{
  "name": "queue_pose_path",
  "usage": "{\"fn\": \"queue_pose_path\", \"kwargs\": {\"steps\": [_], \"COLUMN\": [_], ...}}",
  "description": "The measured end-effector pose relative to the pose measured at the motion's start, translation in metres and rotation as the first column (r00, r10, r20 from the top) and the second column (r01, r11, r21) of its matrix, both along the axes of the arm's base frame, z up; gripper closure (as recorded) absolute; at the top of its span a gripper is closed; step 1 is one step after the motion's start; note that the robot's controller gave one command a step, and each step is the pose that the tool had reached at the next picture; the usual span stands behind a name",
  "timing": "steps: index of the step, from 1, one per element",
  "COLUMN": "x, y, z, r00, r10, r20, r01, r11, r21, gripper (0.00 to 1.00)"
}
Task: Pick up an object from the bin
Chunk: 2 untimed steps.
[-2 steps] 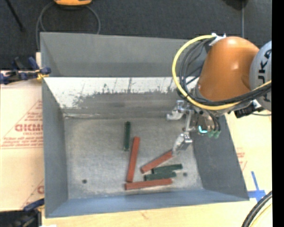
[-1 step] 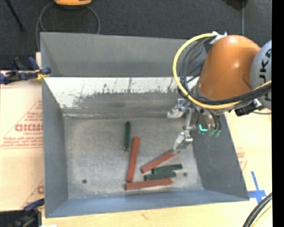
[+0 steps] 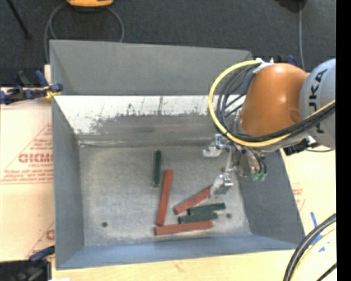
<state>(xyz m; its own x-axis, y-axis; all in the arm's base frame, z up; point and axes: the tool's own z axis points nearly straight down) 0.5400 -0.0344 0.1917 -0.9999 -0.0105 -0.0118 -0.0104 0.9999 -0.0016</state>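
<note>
In the grey bin (image 3: pixel 64 174) before you, reading from the left: a dark green stick (image 3: pixel 157 168) lies alone on the floor, its long axis running toward the back wall. Just to its right, a long red stick (image 3: pixel 164 196) leans slightly off that line, its top end close beside the green one's lower end and its bottom end near the front. At its foot a flat red stick (image 3: pixel 183 229) lies crosswise, parallel to the front wall. Next comes the slanted red stick (image 3: pixel 192 202), the piece nearest your gripper (image 3: pixel 223 184). Its long axis climbs from lower left to upper right, and its raised right end points straight at the tool, stopping just below and to the left of the tip. You cannot tell whether the two touch. Tucked under that slant, an upper green stick (image 3: pixel 209 206) and a lower green stick (image 3: pixel 196 216) lie nearly crosswise, one just above the other, both below the gripper. The gripper itself hangs low over the right part of the floor, near the right wall; whether it is open or closed cannot be made out from this angle, and nothing is seen held in it. Above it sit the orange cover (image 3: pixel 272 101) and looped cables (image 3: pixel 222 92) of the arm (image 3: pixel 319 92), entering from the right.
</note>
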Motion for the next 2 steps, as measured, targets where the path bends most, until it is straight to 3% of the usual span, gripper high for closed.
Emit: {"fn": "queue_pose_path", "kwargs": {"steps": [1,2], "x": [-0.034,-0.025], "y": [0.004,0.002], "z": [-0.062,-0.107], "r00": [1.0,0.966], "r10": [-0.002,0.259], "r20": [-0.005,-0.025], "r01": [0.002,-0.259], "r11": [1.0,0.966], "r21": [0.001,0.01], "gripper": [0.0,1.0]}}
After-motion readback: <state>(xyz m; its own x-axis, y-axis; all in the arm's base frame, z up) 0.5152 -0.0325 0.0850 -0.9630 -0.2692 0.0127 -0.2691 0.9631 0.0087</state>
